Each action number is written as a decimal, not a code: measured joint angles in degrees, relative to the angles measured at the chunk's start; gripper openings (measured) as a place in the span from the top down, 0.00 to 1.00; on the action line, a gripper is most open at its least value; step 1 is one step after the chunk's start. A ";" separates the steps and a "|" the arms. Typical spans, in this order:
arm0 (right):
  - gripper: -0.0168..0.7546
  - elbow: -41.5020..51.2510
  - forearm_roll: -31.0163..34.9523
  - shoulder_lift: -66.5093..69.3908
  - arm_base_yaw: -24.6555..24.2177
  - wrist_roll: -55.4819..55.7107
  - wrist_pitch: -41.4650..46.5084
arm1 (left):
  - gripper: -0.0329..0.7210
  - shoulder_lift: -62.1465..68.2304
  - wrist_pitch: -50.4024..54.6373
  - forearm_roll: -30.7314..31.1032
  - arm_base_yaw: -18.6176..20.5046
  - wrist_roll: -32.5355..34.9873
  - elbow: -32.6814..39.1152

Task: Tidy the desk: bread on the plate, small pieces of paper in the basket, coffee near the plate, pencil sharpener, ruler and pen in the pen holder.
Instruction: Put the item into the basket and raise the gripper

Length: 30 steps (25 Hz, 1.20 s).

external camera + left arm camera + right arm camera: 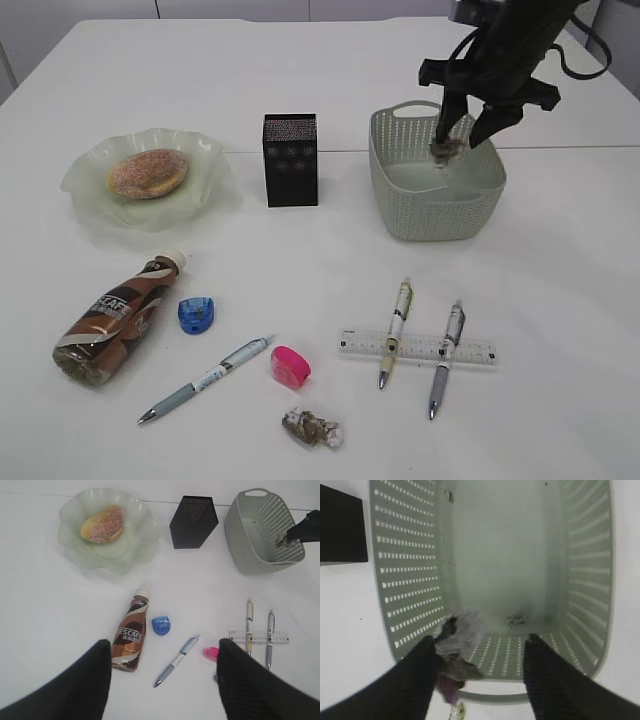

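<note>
White desk (560,300) bears three pens (204,380), two sharpeners (197,314); right hand (462,130) parted, wad (456,645) clinging.

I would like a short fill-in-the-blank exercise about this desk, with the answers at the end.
1. The bread lies on the ____.
2. The coffee bottle lies on its ____.
3. Two pens rest across the ____.
4. The right gripper hangs over the ____.
Answers: plate; side; ruler; basket

White desk (560,300) beneath the right gripper (468,135): basket (432,205) directly under; holder (290,160), plate (95,190), bottle (115,318), pens (205,380), ruler (417,347) beyond.
</note>
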 joint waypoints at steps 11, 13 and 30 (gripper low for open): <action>0.25 0.00 1.20 0.98 0.00 0.09 -0.21 | 0.31 0.00 0.00 0.21 0.00 0.00 0.00; 0.25 0.00 1.33 1.20 0.00 0.09 -1.00 | 0.31 0.00 0.00 0.33 0.00 0.00 0.00; 0.25 -2.59 2.14 1.54 -0.09 -8.30 -0.10 | 0.31 0.00 0.00 0.43 0.00 0.00 0.00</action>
